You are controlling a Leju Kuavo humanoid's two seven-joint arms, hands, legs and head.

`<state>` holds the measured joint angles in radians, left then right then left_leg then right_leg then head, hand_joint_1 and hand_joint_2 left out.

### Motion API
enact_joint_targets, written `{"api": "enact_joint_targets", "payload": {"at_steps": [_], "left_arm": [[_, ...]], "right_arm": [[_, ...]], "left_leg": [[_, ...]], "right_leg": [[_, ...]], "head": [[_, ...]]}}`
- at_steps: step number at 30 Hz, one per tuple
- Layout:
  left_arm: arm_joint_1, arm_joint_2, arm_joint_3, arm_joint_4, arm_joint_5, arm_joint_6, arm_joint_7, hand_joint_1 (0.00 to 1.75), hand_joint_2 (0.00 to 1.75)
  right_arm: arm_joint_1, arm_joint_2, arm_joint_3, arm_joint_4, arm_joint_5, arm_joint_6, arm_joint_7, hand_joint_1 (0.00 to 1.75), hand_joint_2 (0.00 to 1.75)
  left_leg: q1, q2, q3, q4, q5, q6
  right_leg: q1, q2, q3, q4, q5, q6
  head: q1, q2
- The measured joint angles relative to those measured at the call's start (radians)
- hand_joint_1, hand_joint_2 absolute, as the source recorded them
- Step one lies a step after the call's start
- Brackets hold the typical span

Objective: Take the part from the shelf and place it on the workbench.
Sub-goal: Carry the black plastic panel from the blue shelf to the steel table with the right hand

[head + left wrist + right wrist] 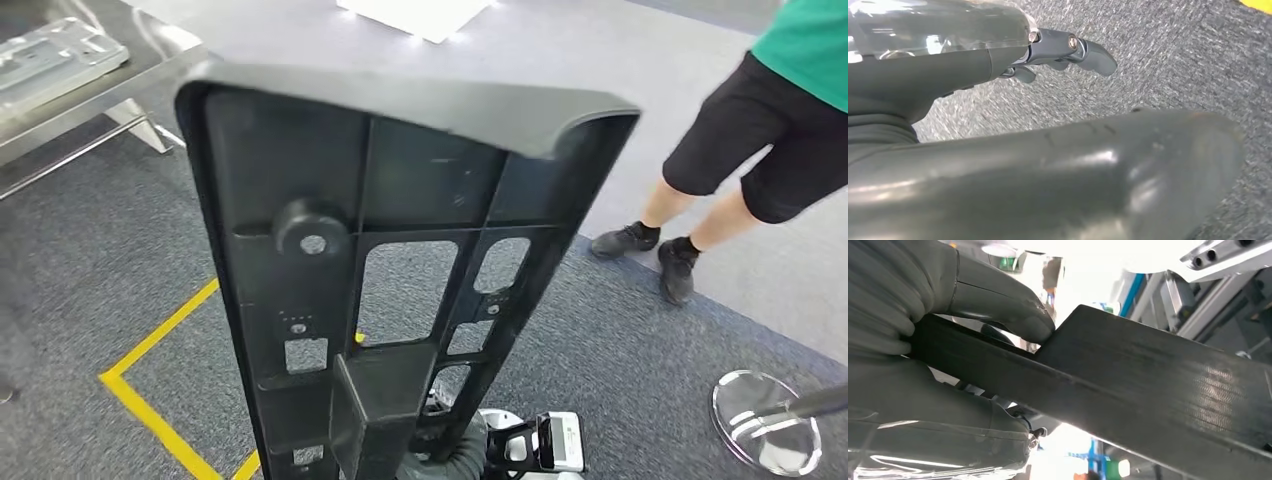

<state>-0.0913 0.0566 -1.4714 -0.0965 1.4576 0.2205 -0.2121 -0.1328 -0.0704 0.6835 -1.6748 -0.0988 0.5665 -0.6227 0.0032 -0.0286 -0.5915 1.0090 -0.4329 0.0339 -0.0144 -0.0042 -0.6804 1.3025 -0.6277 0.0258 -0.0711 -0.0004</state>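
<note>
A long black plastic part point(400, 180), ribbed and pierced with cut-outs, stands nearly upright close in front of me in the head view. My right hand point(455, 450) grips its lower end. In the right wrist view the thumb and fingers of that hand point(908, 325) clamp the part's flat edge point(1148, 385). My left hand point(998, 170) hangs over the grey carpet with its fingers point(1073, 47) stretched out and nothing in it. The metal workbench point(90, 95) lies at the far left.
A person point(760, 120) in a green shirt and black shorts stands at the right. A round shiny stand base point(765, 420) sits on the floor at lower right. Yellow tape lines point(150, 350) mark the carpet. A grey metal piece point(55, 55) lies on the workbench.
</note>
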Motion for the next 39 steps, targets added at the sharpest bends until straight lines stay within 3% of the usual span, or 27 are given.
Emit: {"api": "enact_joint_targets", "payload": {"at_steps": [1, 2, 3, 5, 7, 9, 11, 13, 15, 16, 18, 20, 22, 24, 25, 27, 29, 30, 31, 32, 33, 35, 37, 39], "left_arm": [[0.001, -0.001, 0.000, 0.000, 0.000, 0.000, -0.002, 0.00, 0.00], [0.002, -0.003, 0.000, 0.000, 0.000, 0.000, -0.005, 0.00, 0.00], [0.003, -0.005, 0.000, 0.000, 0.000, 0.000, -0.007, 0.00, 0.00], [0.001, -0.007, 0.001, 0.000, 0.000, 0.000, -0.010, 0.00, 0.00], [0.002, -0.008, 0.001, 0.000, 0.000, 0.000, -0.012, 0.00, 0.00], [0.006, -0.007, 0.005, 0.000, 0.000, 0.003, -0.015, 0.00, 0.00], [0.007, -0.007, 0.014, 0.000, 0.000, 0.005, -0.021, 0.00, 0.00], [0.003, -0.008, 0.023, 0.000, 0.000, 0.006, -0.026, 0.00, 0.00], [0.001, -0.008, 0.028, 0.000, 0.000, 0.006, -0.029, 0.00, 0.00], [0.003, -0.008, 0.030, 0.000, 0.000, 0.006, -0.032, 0.00, 0.00], [0.006, -0.007, 0.039, 0.000, 0.000, 0.006, -0.037, 0.00, 0.00], [0.006, -0.005, 0.048, 0.000, 0.000, 0.007, -0.046, 0.00, 0.00], [0.004, -0.004, 0.051, 0.000, 0.000, 0.007, -0.054, 0.00, 0.00], [0.008, -0.002, 0.051, 0.000, 0.000, 0.011, -0.061, 0.00, 0.00], [0.011, -0.002, 0.051, 0.000, 0.000, 0.015, -0.065, 0.00, 0.00], [0.012, -0.002, 0.052, 0.000, 0.000, 0.022, -0.071, 0.00, 0.00], [0.008, -0.002, 0.052, 0.000, 0.000, 0.025, -0.077, 0.00, 0.00], [0.007, -0.002, 0.053, 0.000, 0.000, 0.025, -0.079, 0.00, 0.00], [0.006, -0.002, 0.054, 0.000, 0.000, 0.025, -0.079, 0.00, 0.00], [0.007, -0.002, 0.054, 0.000, 0.000, 0.025, -0.079, 0.00, 0.00], [0.008, -0.002, 0.055, 0.000, 0.000, 0.025, -0.079, 0.00, 0.00], [0.008, -0.003, 0.056, 0.000, 0.000, 0.025, -0.080, 0.00, 0.00], [0.006, -0.003, 0.057, 0.000, 0.000, 0.025, -0.083, 0.00, 0.00], [0.008, -0.003, 0.060, 0.000, 0.000, 0.025, -0.089, 0.00, 0.00]], "right_arm": [[0.002, -0.002, 0.000, 0.000, 0.002, 0.002, 0.000, 1.75, 1.75], [0.002, -0.004, 0.000, 0.000, 0.002, 0.004, 0.000, 1.75, 1.75], [0.001, -0.005, -0.001, 0.000, 0.003, 0.007, 0.000, 1.75, 1.75], [0.000, -0.006, -0.001, 0.000, 0.003, 0.013, 0.000, 1.75, 1.75], [-0.002, -0.008, -0.002, 0.000, 0.002, 0.016, -0.001, 1.75, 1.75], [-0.006, -0.008, -0.002, 0.000, 0.002, 0.018, -0.001, 1.75, 1.75], [-0.009, -0.006, -0.002, 0.000, 0.001, 0.021, -0.001, 1.75, 1.75], [-0.009, -0.006, -0.002, 0.000, 0.000, 0.023, -0.001, 1.75, 1.75], [-0.009, -0.006, -0.002, 0.000, -0.001, 0.026, -0.001, 1.75, 1.75], [-0.010, -0.006, -0.002, 0.001, -0.003, 0.028, -0.001, 1.75, 1.75], [-0.013, -0.006, -0.002, 0.001, -0.010, 0.031, -0.001, 1.75, 1.75], [-0.018, -0.006, -0.002, 0.001, -0.016, 0.031, -0.001, 1.75, 1.75], [-0.020, -0.006, -0.002, 0.000, -0.018, 0.030, -0.001, 1.75, 1.75], [-0.021, -0.006, -0.002, 0.000, -0.018, 0.029, -0.001, 1.75, 1.75], [-0.021, -0.006, -0.003, -0.001, -0.017, 0.029, -0.001, 1.75, 1.75], [-0.022, -0.006, -0.004, -0.002, -0.018, 0.028, -0.001, 1.75, 1.75], [-0.019, -0.008, -0.007, -0.001, -0.018, 0.028, -0.001, 1.75, 1.75], [-0.017, -0.009, -0.008, 0.000, -0.018, 0.028, -0.001, 1.75, 1.75], [-0.015, -0.010, -0.008, 0.000, -0.017, 0.028, -0.001, 1.75, 1.75], [-0.015, -0.011, -0.009, 0.000, -0.018, 0.028, -0.001, 1.75, 1.75], [-0.015, -0.012, -0.009, 0.000, -0.018, 0.028, -0.001, 1.75, 1.75], [-0.015, -0.012, -0.009, 0.000, -0.018, 0.028, -0.001, 1.75, 1.75], [-0.016, -0.013, -0.010, 0.000, -0.018, 0.028, -0.001, 1.75, 1.75], [-0.018, -0.014, -0.010, 0.000, -0.018, 0.028, -0.001, 1.75, 1.75]], "left_leg": [[0.000, -0.015, 0.001, 0.002, -0.001, -0.001], [0.001, -0.029, 0.001, 0.005, -0.002, -0.003], [0.002, -0.043, 0.002, 0.009, -0.005, -0.006], [0.001, -0.068, -0.003, 0.020, -0.010, -0.016], [0.002, -0.088, -0.011, 0.023, -0.011, -0.028], [0.006, -0.095, -0.015, 0.023, -0.012, -0.040], [0.006, -0.050, -0.032, 0.064, -0.037, -0.049], [0.007, 0.004, -0.086, 0.176, -0.094, -0.058], [0.010, 0.017, -0.141, 0.282, -0.132, -0.064], [0.011, 0.020, -0.146, 0.291, -0.125, -0.065], [0.010, 0.034, -0.096, 0.195, -0.064, -0.061], [0.002, 0.074, -0.028, 0.065, -0.019, -0.048], [-0.008, 0.094, -0.006, 0.019, -0.016, -0.035], [-0.007, 0.074, -0.006, 0.014, -0.013, -0.025], [-0.005, 0.062, -0.002, 0.008, -0.011, -0.020], [0.002, 0.041, 0.007, -0.004, -0.005, -0.008], [0.001, 0.019, 0.009, -0.006, -0.005, -0.001], [0.000, 0.005, 0.009, -0.005, -0.005, 0.000], [-0.001, -0.010, 0.009, -0.004, -0.006, 0.000], [-0.001, -0.025, 0.010, -0.003, -0.007, 0.000], [-0.001, -0.040, 0.012, -0.001, -0.009, -0.002], [-0.001, -0.066, 0.011, 0.007, -0.014, -0.007], [0.003, -0.089, 0.003, 0.012, -0.015, -0.017], [0.007, -0.110, -0.004, 0.009, -0.013, -0.031]], "right_leg": [[0.000, 0.001, -0.008, -0.001, 0.019, 0.001], [-0.001, 0.004, 0.004, -0.040, 0.054, 0.000], [-0.004, 0.016, 0.029, -0.105, 0.097, 0.000], [-0.008, 0.056, 0.075, -0.221, 0.146, -0.004], [-0.007, 0.072, 0.089, -0.257, 0.148, -0.013], [-0.006, 0.053, 0.092, -0.261, 0.151, -0.027], [-0.008, 0.029, 0.100, -0.269, 0.151, -0.040], [-0.006, 0.001, 0.105, -0.272, 0.148, -0.048], [-0.004, -0.027, 0.107, -0.272, 0.143, -0.050], [-0.004, -0.041, 0.109, -0.271, 0.141, -0.049], [-0.003, -0.065, 0.117, -0.271, 0.135, -0.045], [-0.001, -0.087, 0.128, -0.273, 0.128, -0.038], [0.002, -0.104, 0.134, -0.276, 0.124, -0.027], [0.003, -0.120, 0.141, -0.280, 0.121, -0.015], [0.002, -0.111, 0.143, -0.276, 0.115, -0.008], [0.000, -0.059, 0.121, -0.218, 0.079, 0.000], [-0.002, -0.009, 0.054, -0.091, 0.022, 0.003], [-0.002, -0.003, 0.020, -0.034, 0.006, 0.003], [-0.001, 0.000, -0.001, -0.006, 0.008, 0.004], [-0.002, 0.002, -0.003, -0.017, 0.032, 0.003], [-0.002, 0.007, 0.014, -0.066, 0.070, 0.001], [-0.004, 0.050, 0.067, -0.201, 0.140, -0.006], [-0.004, 0.086, 0.093, -0.269, 0.159, -0.013], [-0.002, 0.075, 0.096, -0.277, 0.158, -0.022]], "head": [[0.000, 0.000], [0.000, 0.000], [0.000, 0.000], [0.000, 0.000], [0.000, 0.000], [0.000, 0.000], [0.000, 0.000], [0.000, 0.000], [0.000, 0.000], [0.000, 0.000], [0.000, 0.000], [0.000, 0.000], [0.000, 0.000], [0.000, 0.000], [0.000, 0.000], [0.000, 0.000], [0.000, 0.000], [0.000, 0.000], [0.000, 0.000], [0.000, 0.000], [0.000, 0.000], [0.000, 0.000], [0.000, 0.000], [0.000, 0.000]]}}
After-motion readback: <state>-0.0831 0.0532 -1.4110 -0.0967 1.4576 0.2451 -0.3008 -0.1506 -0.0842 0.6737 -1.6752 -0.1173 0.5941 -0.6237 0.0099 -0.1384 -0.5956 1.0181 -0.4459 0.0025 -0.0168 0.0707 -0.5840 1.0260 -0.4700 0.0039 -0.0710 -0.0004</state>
